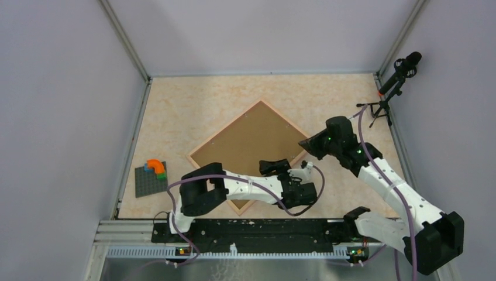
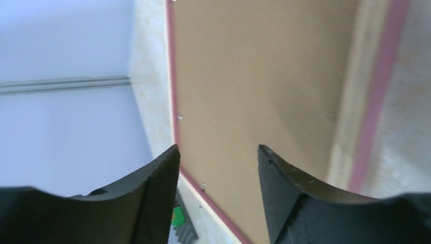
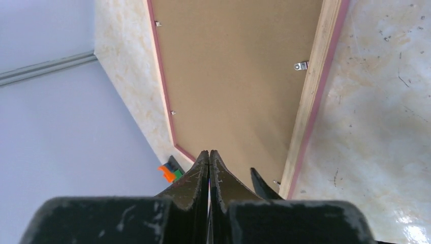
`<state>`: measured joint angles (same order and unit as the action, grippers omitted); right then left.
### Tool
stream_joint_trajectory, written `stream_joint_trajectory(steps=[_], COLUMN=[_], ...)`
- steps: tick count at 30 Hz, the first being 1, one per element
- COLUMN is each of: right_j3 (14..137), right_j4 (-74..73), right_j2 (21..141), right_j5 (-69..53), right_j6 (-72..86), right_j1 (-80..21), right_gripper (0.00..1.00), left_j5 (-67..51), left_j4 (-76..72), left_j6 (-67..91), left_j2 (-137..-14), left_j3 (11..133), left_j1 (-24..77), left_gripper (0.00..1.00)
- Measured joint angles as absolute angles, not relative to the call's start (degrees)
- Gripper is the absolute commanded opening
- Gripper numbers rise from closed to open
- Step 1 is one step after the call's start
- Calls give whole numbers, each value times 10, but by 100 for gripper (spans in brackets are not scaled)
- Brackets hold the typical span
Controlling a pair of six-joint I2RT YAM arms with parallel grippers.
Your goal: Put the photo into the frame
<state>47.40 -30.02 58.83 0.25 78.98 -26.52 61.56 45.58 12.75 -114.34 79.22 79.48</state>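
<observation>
Frame lies back up on the table, turned corner-on like a diamond, with the brown backing board filling it. A small metal clip sits on its rail. The left gripper hangs over the middle of the frame, jaws wide apart with nothing between them. The right gripper is at the frame's right corner, fingers pressed together. A grey baseplate with bricks lies left of the frame, and a microphone stands well off to its right.
</observation>
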Motion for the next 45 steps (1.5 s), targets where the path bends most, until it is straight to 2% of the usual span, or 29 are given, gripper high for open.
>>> stream_joint_trajectory(steps=[1,2,5,7,11,15,19,22,26,29,36,39,45], right_j3=[474,474,475,476,489,518,518,519,536,554,580,581,603], right_j4=[-299,-300,-301,-295,-298,-296,-305,-313,-324,-325,-332,-335,-387], right_j2=[584,579,572,572,608,710,788,828,886,929,977,978,984], right_j5=[4,7,36,45,46,16,-10,-17,-23,-29,-43,-44,-42], right_j6=[789,786,764,721,652,610,622,641,651,655,655,655,651], right_j1=[-265,-265,-263,-253,-232,-222,-221,-218,-210,-196,-167,-167,-166], right_gripper=[24,50,96,99,99,96,75,67,52,45,20,0,0], left_j5=[631,642,628,578,468,358,292,269,255,250,267,270,284], left_j4=[469,473,462,433,385,314,262,244,234,227,236,246,256], left_j6=[133,131,114,97,78,53,37,32,33,40,79,90,91], left_j2=[-1148,-1149,-1135,-1098,-981,-838,-737,-727,-738,-761,-876,-919,-987], left_j3=[799,799,795,770,710,637,575,561,550,549,581,600,653], left_j1=[794,794,793,793,789,783,772,764,760,760,759,759,759], left_gripper=[64,70,91,96,98,99,99,99,99,99,99,99,99])
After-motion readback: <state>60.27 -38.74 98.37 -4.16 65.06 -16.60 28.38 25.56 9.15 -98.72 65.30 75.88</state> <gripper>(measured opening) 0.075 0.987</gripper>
